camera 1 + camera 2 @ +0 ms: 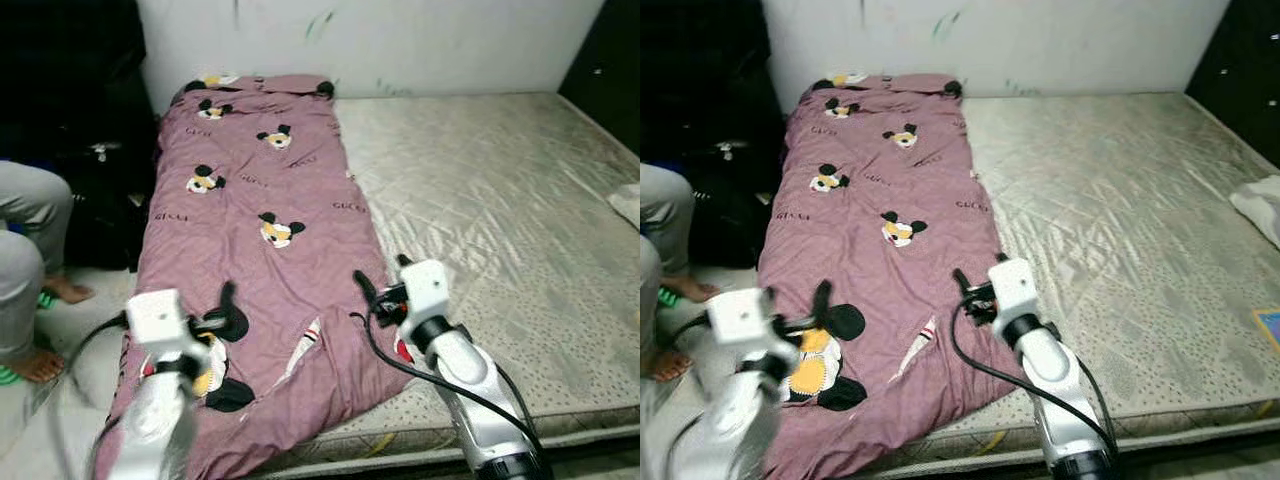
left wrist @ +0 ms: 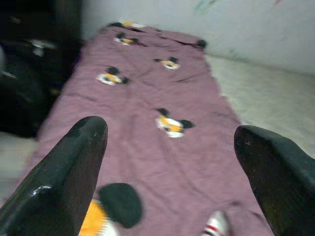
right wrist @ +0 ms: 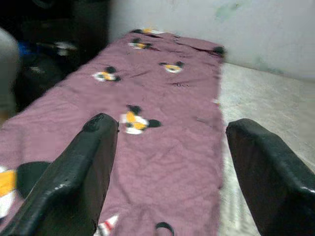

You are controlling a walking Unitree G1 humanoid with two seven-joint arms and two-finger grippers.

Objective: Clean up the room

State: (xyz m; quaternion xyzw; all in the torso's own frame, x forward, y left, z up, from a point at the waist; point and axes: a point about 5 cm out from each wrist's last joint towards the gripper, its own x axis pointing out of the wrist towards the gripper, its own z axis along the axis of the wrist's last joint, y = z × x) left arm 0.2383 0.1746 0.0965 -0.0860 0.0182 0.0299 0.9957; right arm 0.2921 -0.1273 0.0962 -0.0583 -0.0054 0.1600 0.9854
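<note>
- Left eye view: my left end effector [image 1: 215, 322] hovers over the near end of the mauve quilt [image 1: 260, 200], fingers spread, nothing held. My right end effector [image 1: 372, 293] is at the quilt's near right edge, also released. The quilt lies folded lengthwise on the bare mattress [image 1: 500, 220], running away from both end effectors to the wall. Its near end droops over the mattress edge below them.
- Right eye view: same layout. A white cloth [image 1: 1260, 205] lies far to the right of my right end effector, at the mattress edge. A seated person's leg [image 1: 665, 215] is off beyond my left one.
- Left wrist view: fingers [image 2: 64, 172] wide apart, quilt ahead between them.
- Right wrist view: fingers [image 3: 74, 172] apart, the quilt's edge ahead.
- Judgement: the lengthwise fold looks done. The crosswise fold and putting the quilt away remain, and the cloth is untouched.
</note>
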